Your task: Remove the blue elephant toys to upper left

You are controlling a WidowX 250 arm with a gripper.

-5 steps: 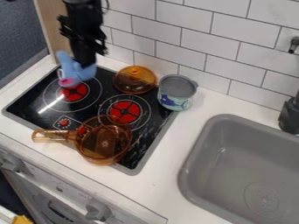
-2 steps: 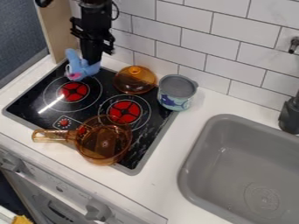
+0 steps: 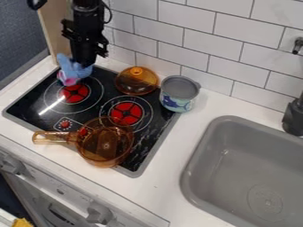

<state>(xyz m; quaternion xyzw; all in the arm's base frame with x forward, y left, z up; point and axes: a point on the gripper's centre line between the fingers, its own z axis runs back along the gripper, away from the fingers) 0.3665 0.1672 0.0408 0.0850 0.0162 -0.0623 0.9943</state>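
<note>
With end effector (image 3: 84, 63) clamped on elephant (image 3: 72, 71), ease toward its upper left, away from lid (image 3: 137, 82) at right; lower gently before releasing.

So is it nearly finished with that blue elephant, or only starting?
Probably nearly finished: the blue elephant toy is already at the upper left corner of the stove. The gripper is right at the toy, though I can't tell whether it grips it or whether the toy is fully set down. Left, likely: release it and back away.
</note>
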